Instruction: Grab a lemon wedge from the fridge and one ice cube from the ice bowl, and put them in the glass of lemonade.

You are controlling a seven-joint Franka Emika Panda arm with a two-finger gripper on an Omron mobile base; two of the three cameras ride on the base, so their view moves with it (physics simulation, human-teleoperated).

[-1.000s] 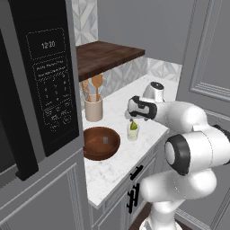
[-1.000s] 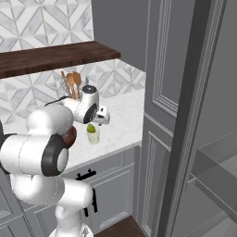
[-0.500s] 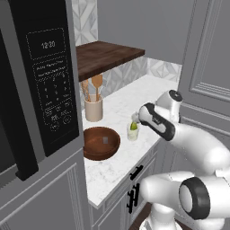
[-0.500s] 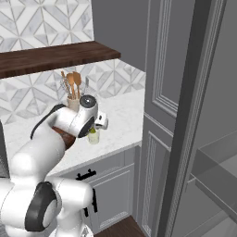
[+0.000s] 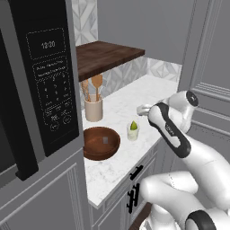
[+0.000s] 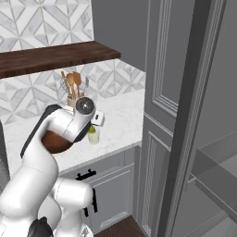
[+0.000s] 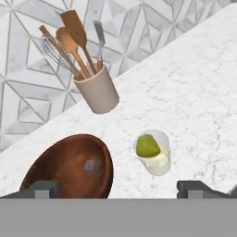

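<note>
Here, a white robot arm reaches over a marble counter (image 5: 134,101) in a rendered kitchen. Its gripper (image 7: 118,189) hangs above the counter with the two dark fingertips (image 7: 42,189) spread wide apart, and nothing is held between them or touching them. In the left base view the hand (image 5: 144,109) sits a little above and to the right of the glass of lemonade (image 5: 133,131), not in contact with it.

The glass of lemonade (image 7: 155,155) is a short clear tumbler with pale yellowish liquid, standing upright on the counter. The lemon wedge (image 7: 147,146), yellow-green, sits inside it, poking up at the rim.

Just beside the glass, nearer the microwave, is the ice bowl (image 7: 69,166), wide, shallow and dark brown wood. The ice cube (image 7: 92,166), a small pale grey translucent block, lies in the bottom of it.

Behind the bowl, against the patterned tile wall, stands a beige utensil crock (image 7: 98,91) holding wooden spoons and a whisk. A dark wooden shelf (image 5: 108,56) runs above it.

The microwave (image 5: 33,103), dark grey with a control panel showing a clock, rises on the left side of the left base view, touching the end of the counter.
</note>
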